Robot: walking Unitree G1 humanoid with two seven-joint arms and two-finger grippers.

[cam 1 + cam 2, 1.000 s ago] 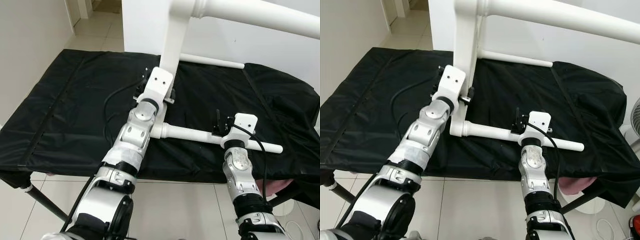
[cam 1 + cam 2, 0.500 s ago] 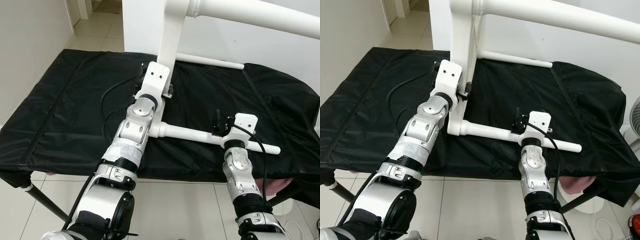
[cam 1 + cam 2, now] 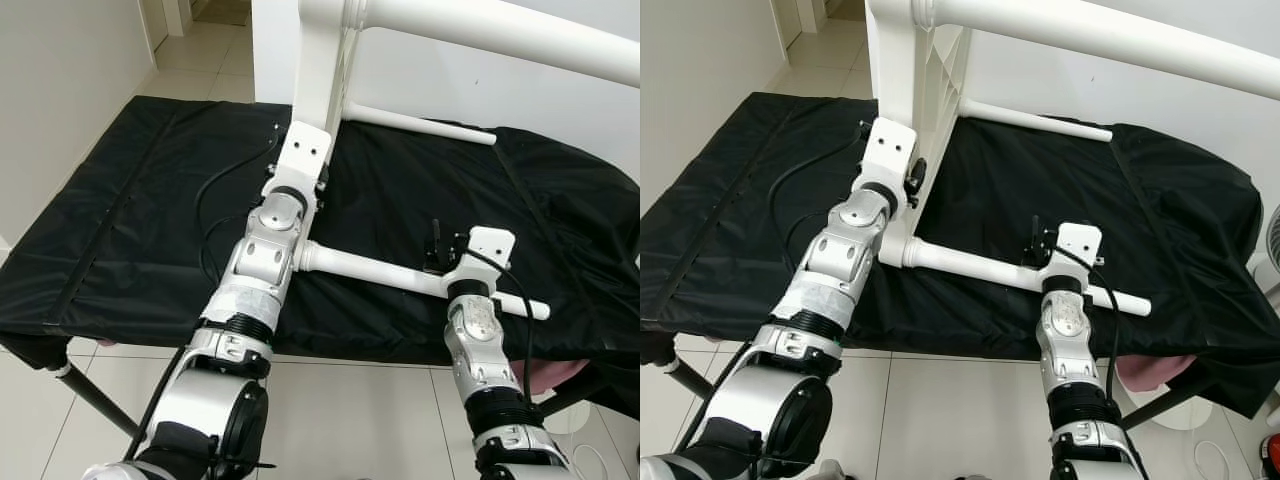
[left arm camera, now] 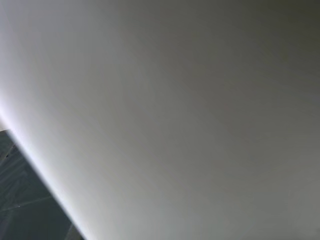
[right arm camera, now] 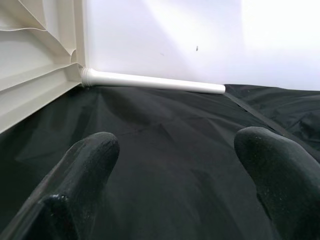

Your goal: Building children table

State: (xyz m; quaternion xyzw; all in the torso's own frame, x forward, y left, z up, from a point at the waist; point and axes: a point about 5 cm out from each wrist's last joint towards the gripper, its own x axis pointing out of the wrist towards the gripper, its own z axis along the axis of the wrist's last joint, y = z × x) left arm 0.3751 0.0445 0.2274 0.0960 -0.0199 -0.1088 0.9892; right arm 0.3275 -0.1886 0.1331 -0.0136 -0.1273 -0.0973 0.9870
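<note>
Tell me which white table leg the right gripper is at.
The near leg lying across the black cloth, under the right gripper; the far leg lies by the wall.

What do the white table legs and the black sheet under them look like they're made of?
The table legs look like moulded plastic: smooth, uniformly white, slightly glossy, with a ringed collar at the joint and ribbing inside the tabletop. The black cover looks like thin coated fabric, possibly nylon: it creases, shows stitched seams and has a dull sheen.
</note>
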